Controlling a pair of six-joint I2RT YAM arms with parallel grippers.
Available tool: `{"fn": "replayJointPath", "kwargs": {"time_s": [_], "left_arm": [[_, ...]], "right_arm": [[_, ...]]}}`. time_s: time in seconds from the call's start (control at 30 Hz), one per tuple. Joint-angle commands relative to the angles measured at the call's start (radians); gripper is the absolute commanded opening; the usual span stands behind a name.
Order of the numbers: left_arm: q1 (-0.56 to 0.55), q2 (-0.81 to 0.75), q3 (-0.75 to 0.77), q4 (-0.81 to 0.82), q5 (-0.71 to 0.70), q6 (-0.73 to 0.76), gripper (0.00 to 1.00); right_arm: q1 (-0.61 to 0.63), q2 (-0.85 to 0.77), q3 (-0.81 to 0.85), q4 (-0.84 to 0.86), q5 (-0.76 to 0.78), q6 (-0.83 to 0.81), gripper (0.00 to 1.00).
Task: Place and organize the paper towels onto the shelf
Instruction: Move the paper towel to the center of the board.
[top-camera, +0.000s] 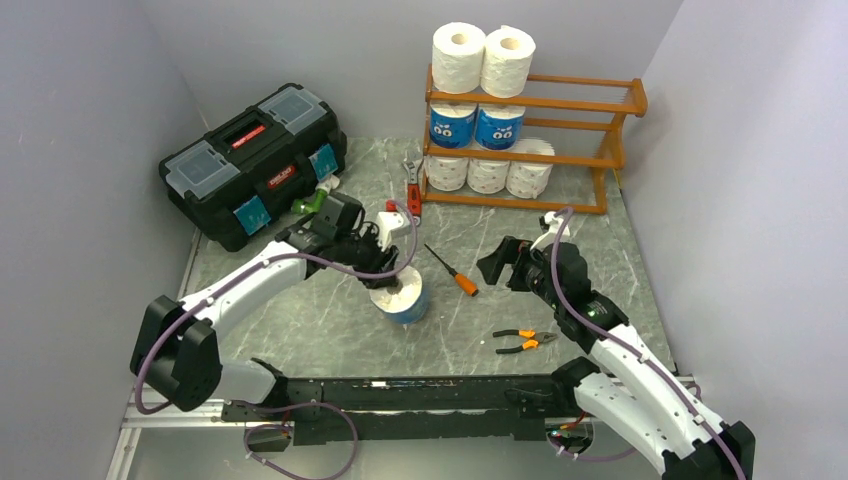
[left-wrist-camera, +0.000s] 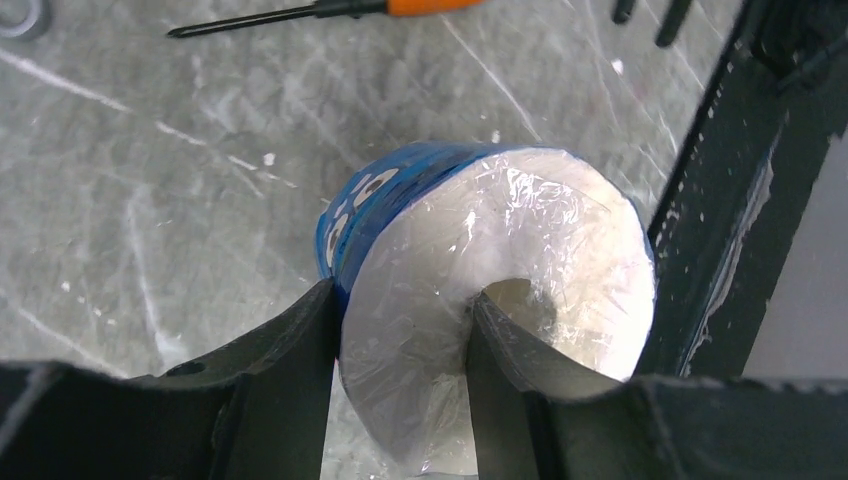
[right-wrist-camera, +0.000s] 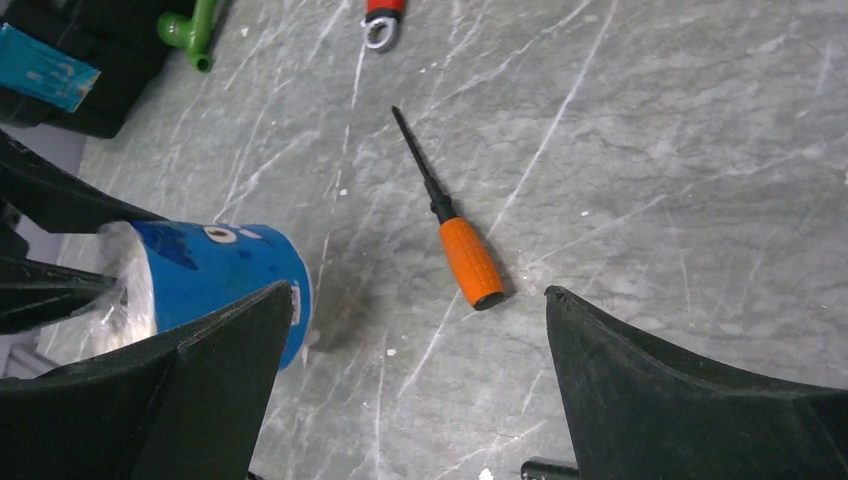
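The left hand (left-wrist-camera: 400, 300) was half closed on the blue roll (left-wrist-camera: 520, 230), one finger in the core (left-wrist-camera: 520, 300), one outside, seemingly just off the bench (top-camera: 330, 330). Light, soft, slick-wrapped: that wall pinch suited it. The right hand (right-wrist-camera: 418, 292) gaped empty.
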Motion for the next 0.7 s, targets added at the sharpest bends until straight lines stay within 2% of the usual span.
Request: {"fn": "replayJointPath", "kwargs": {"time_s": [0.0,0.13,0.33,0.43,0.57,0.6,0.67], "left_arm": [[-0.021,-0.062,0.0,0.168,0.199,0.209,0.49],[-0.064,-0.003,0.01,0.167,0.153,0.262,0.54],[-0.081,0.13,0.076,0.119,0.113,0.257,0.52],[-0.085,0.165,0.099,0.114,0.099,0.238,0.55],[-0.093,0.153,0.091,0.15,0.055,0.21,0.75],[-0.093,0.145,0.092,0.152,0.051,0.203,0.96],[-0.093,0.118,0.101,0.153,0.035,0.182,0.99]], "right_arm": [[-0.003,0.002,0.049,0.025,-0.049,-0.026,0.99],[-0.002,-0.017,0.03,0.02,-0.041,-0.023,0.99],[-0.002,-0.034,0.025,-0.007,-0.031,-0.028,0.99],[-0.003,-0.04,0.026,-0.014,-0.011,-0.031,0.99],[-0.002,-0.042,0.029,-0.025,0.0,-0.034,0.99],[-0.002,-0.042,0.03,-0.026,0.001,-0.034,0.99],[-0.002,-0.04,0.033,-0.027,0.0,-0.033,0.99]]}}
